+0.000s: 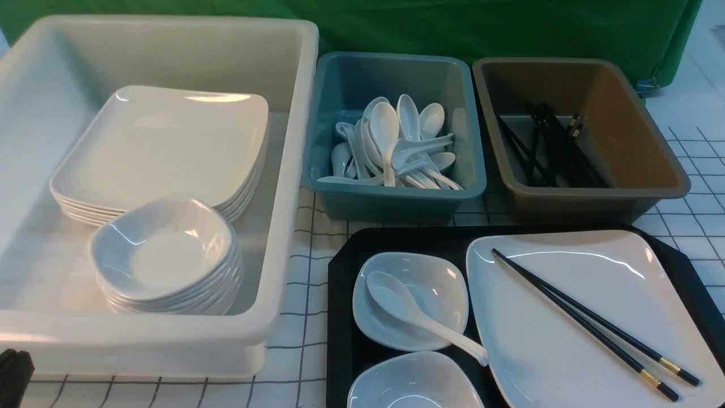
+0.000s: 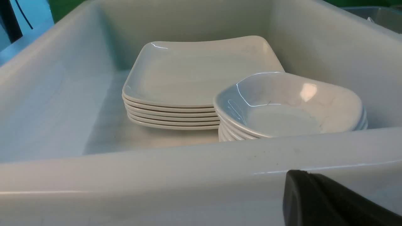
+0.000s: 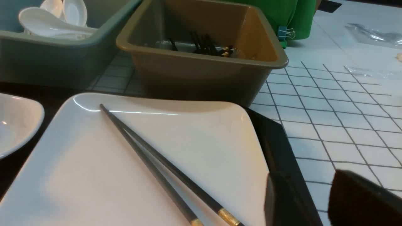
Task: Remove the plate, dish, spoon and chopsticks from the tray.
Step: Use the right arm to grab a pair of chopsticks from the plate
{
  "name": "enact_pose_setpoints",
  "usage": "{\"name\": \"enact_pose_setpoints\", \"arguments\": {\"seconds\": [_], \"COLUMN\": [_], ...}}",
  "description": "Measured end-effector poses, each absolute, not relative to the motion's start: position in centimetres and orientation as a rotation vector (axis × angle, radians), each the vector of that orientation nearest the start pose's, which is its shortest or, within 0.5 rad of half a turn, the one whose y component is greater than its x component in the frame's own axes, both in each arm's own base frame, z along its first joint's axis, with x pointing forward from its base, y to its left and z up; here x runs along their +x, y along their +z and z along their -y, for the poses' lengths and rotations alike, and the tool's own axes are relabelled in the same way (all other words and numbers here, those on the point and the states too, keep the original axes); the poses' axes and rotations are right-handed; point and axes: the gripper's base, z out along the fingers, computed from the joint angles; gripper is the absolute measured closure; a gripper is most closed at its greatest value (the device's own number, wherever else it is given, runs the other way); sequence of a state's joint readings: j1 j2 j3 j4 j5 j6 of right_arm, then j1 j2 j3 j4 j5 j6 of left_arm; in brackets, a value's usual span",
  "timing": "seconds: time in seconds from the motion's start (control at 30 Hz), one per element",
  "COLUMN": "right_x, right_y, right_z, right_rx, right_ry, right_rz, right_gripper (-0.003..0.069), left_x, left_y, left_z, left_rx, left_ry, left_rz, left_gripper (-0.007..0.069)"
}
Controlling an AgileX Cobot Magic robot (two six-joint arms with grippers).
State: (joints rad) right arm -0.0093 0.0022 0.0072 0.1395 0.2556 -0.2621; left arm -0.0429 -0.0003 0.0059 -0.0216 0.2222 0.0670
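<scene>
Two chopsticks on plate beside parted, empty right fingers; left gripper clenched.

Left gripper parked low at the near left, only a dark sliver of it in the front view; jaws closed tight, nothing in them. Right gripper low as well, outside the front view; its two dark fingers stand apart with a clear gap, gripping nothing

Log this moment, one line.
on tray: plate, two dishes, spoon, chopsticks | left gripper: shut, near white bin | right gripper: open, at plate's corner
</scene>
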Motion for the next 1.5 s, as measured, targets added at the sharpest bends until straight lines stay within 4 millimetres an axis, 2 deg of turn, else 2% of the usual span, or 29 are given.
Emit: {"name": "enact_pose_setpoints", "arguments": {"seconds": [0.83, 0.93, 1.0, 1.03, 1.07, 1.1, 1.13, 1.17, 1.23, 1.33, 1.4, 1.5], "right_x": [5.6, 5.6, 5.6, 5.6, 5.6, 5.6, 5.7, 5.7, 5.7, 5.6, 5.6, 5.5], "right_y": [18.8, 18.9, 19.0, 19.0, 19.1, 19.1, 19.5, 19.6, 20.4, 21.5, 21.7, 22.3], "right_z": [-0.3, -0.3, -0.2, -0.2, -0.2, -0.3, -0.3, -0.3, -0.2, 0.2, 0.3, 0.5], "right_rx": [-0.129, -0.126, -0.126, -0.124, -0.088, -0.069, 0.043, 0.066, 0.299, 0.53, 0.564, 0.591], "right_ry": [-0.069, -0.071, -0.074, -0.073, -0.041, -0.023, 0.08, 0.103, 0.323, 0.558, 0.598, 0.632], "right_rz": [-1.742, -1.729, -1.721, -1.719, -1.706, -1.704, -1.666, -1.658, -1.543, -1.375, -1.337, -1.253], "right_gripper": [0.0418, 0.0418, 0.0418, 0.0418, 0.0418, 0.0418, 0.0418, 0.0418, 0.0418, 0.0418, 0.0419, 0.0421], "left_x": [5.6, 5.7, 5.6, 5.6, 5.6, 5.6, 5.5, 5.5, 5.3, 5.0, 4.9, 4.2], "left_y": [19.5, 20.2, 21.0, 21.0, 21.6, 21.8, 22.3, 22.4, 22.9, 23.6, 23.9, 25.2], "left_z": [0.3, 0.3, 0.3, 0.3, 0.0, 0.0, -0.4, -0.4, -0.8, -1.2, -1.4, -1.8], "left_rx": [0.078, 0.012, -0.169, -0.175, -0.32, -0.34, -0.434, -0.441, -0.497, -0.514, -0.519, -0.526], "left_ry": [0.0, -0.071, -0.255, -0.261, -0.4, -0.418, -0.499, -0.504, -0.544, -0.54, -0.536, -0.554], "left_rz": [-1.668, -1.596, -1.501, -1.493, -1.411, -1.39, -1.306, -1.296, -1.209, -1.115, -1.074, -0.91], "left_gripper": [0.0606, 0.0606, 0.0606, 0.0606, 0.0606, 0.0606, 0.0606, 0.0606, 0.0606, 0.0606, 0.0606, 0.0606]}}
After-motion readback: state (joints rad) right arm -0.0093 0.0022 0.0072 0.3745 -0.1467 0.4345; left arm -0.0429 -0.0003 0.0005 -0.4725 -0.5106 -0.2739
